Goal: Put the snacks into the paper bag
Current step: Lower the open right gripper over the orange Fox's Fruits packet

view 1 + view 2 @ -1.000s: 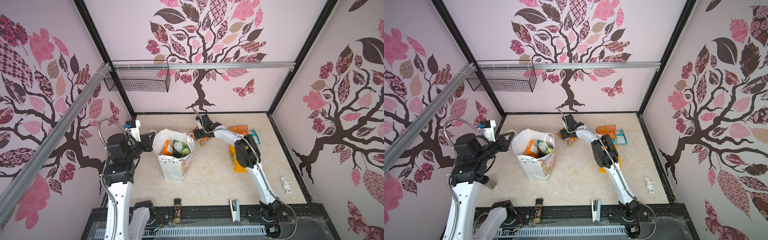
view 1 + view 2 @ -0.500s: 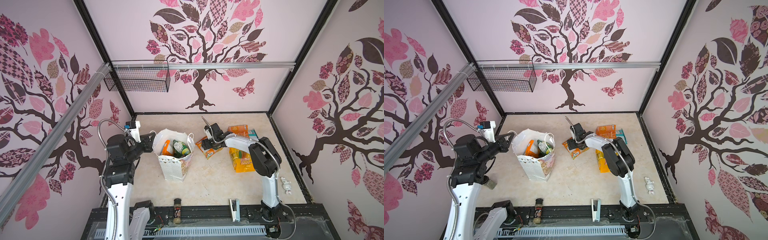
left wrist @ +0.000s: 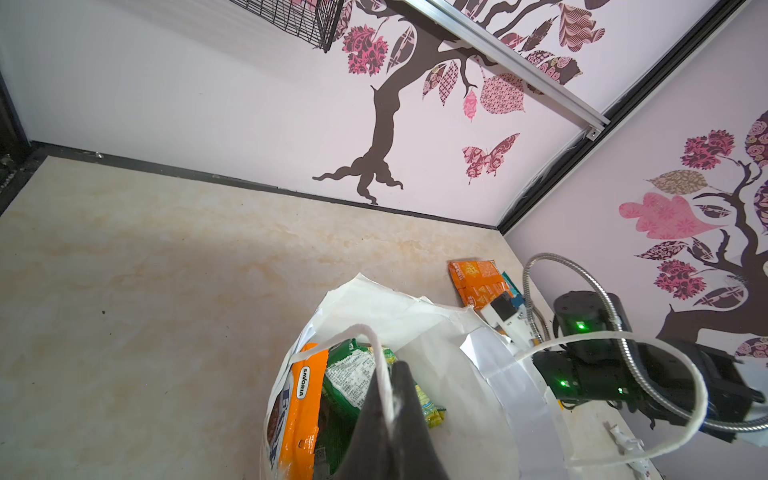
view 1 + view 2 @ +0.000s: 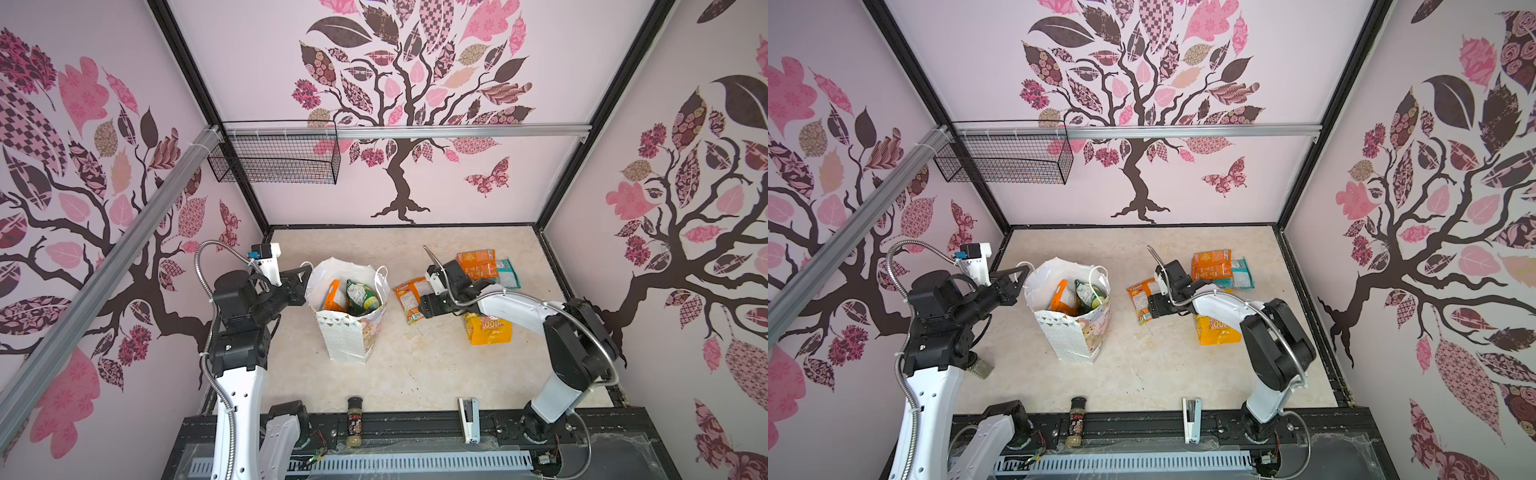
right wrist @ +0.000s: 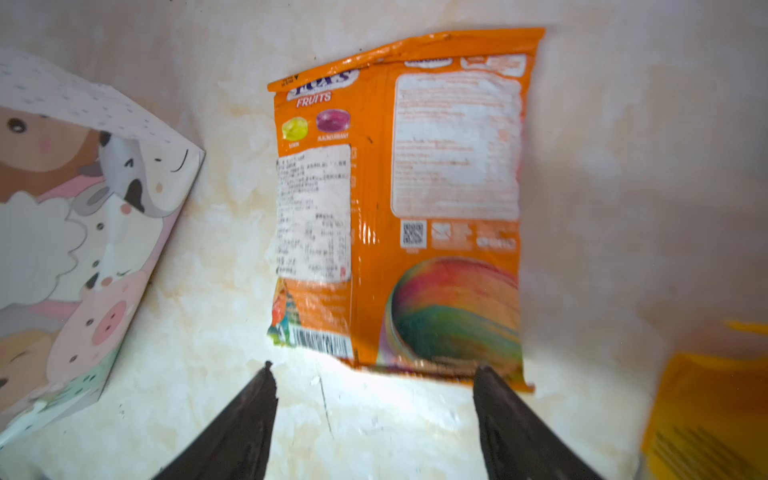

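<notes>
Left pincer (image 4: pixel 306 271) grips one paper bag (image 4: pixel 349 337); right pincer (image 5: pixel 374 369) wide, four packets (image 4: pixel 409 297) outside.

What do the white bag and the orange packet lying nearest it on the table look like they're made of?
The paper bag looks like matte white paper: sharp creases, a crumpled rim, printed pattern. The orange packet looks like glossy plastic film: light glints off its wrinkles, and its ends are crimped flat. Any foil lining cannot be told.

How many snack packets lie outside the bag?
4: Fox's packet before the right gripper, orange packet and teal packet behind it, yellow packet under that arm. Others may be hidden.
</notes>
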